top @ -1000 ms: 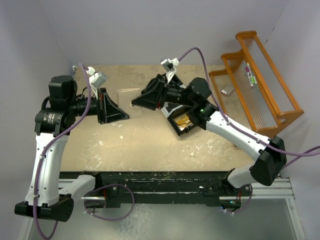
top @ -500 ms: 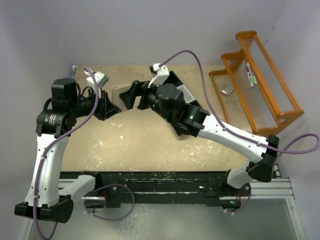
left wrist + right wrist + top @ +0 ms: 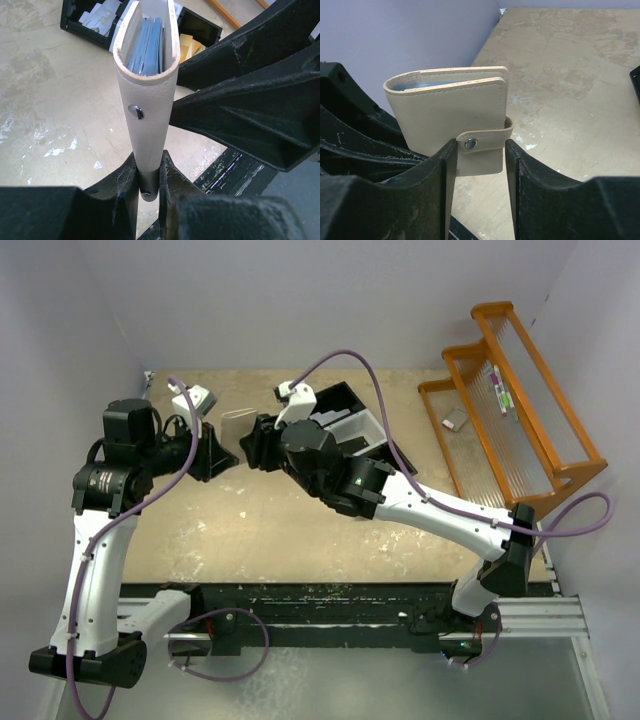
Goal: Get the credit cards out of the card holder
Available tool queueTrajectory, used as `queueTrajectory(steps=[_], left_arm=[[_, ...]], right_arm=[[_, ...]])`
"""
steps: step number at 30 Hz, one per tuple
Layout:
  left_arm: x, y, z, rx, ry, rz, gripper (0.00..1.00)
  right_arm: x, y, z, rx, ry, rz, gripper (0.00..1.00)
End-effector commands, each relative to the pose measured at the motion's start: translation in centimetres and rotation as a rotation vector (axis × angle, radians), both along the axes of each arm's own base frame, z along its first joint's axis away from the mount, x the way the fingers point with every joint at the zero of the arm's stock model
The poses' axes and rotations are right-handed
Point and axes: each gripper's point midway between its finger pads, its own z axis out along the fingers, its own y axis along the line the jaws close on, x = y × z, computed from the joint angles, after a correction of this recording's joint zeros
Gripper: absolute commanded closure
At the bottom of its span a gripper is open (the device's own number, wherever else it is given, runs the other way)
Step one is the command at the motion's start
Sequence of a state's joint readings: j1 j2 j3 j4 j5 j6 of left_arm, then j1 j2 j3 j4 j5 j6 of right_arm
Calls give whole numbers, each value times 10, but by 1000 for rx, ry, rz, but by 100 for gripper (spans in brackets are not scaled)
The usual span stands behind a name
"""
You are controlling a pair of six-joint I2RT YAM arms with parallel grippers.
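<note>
Two sets of fingers are met at one object. The left fingers point(image 3: 122, 185) are clamped nearly shut on the lower edge of the card holder point(image 3: 147, 100), which is held upright off the tabletop point(image 3: 280, 530), its rounded spine turned toward the left wrist camera. The right fingers point(image 3: 432, 175) are seen part-open, one on each side of the closing strap point(image 3: 487, 141), with the snap point(image 3: 469, 144) between them. The strap fills most of that gap, but whether it is pinched or merely straddled cannot be told.

In the top view the holder is found in the upper left of the frame, between the two wrists. The black tray point(image 3: 345, 420) lies just behind the right arm, and an orange rack point(image 3: 520, 410) stands at the far right.

No part of the task proper is judged done. The strap is fastened and the covers are closed. The edges of the blue cards point(image 3: 147, 47) are visible only between the covers, at the top centre of the left wrist view. No card is seen outside the holder in either set of fingers. Some cards or papers lie in the tray compartments, but their origin cannot be told. Left to do: the snap is to be released, the holder opened, and the cards drawn out.
</note>
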State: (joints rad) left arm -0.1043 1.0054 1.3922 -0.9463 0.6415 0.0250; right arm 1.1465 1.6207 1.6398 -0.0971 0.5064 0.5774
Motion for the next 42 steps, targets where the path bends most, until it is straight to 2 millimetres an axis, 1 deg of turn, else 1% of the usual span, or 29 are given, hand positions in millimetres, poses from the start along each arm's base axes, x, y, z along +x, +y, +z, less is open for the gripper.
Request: queueTrajectory(steps=[1,3,5,7,10,14,20,27,31,32,33,35,37,41,42], left_arm=[[-12,-10,15,-33,-63,-81,100],[-13,-10,14,-36,-57,-85,100],[-13,-11,15,-37,-59,-86,100],[-13,-10,15,-33,-61,-85,100],[-11,-8,13,-21,-61,-71,100],[-6,-2,8,12,-61,-43,100],[3,13,2,85,-84,28,100],[3,17,4,103,-98,42,100],[1,16,10,101,-112,32,100],[0,14,15,96,-120,23,100],[-2,13,16,91,-120,10,100],[-8,7,25,70,-131,-28,100],[-18,-1,32,37,-139,-82,100],[-35,-14,38,-17,-128,-173,100],[-37,-15,39,-25,-123,-188,100]], right_arm=[[18,-20,28,24,-50,-122,58],[21,-17,27,24,-44,-130,60],[23,-14,21,7,-29,-143,61],[27,-16,14,-20,-15,-176,63],[32,-21,6,-65,-9,-227,70],[39,-30,-1,-113,-20,-284,82],[39,-33,-15,-168,2,-301,99],[41,-42,-23,-161,30,-309,100],[45,-50,-28,-116,80,-271,100],[47,-53,-28,-103,90,-252,100],[48,-55,-28,-88,102,-232,100],[51,-62,-24,-58,114,-192,91],[51,-68,-20,-40,113,-141,78],[41,-73,-7,-29,75,12,60],[36,-76,-1,-30,59,46,51]])
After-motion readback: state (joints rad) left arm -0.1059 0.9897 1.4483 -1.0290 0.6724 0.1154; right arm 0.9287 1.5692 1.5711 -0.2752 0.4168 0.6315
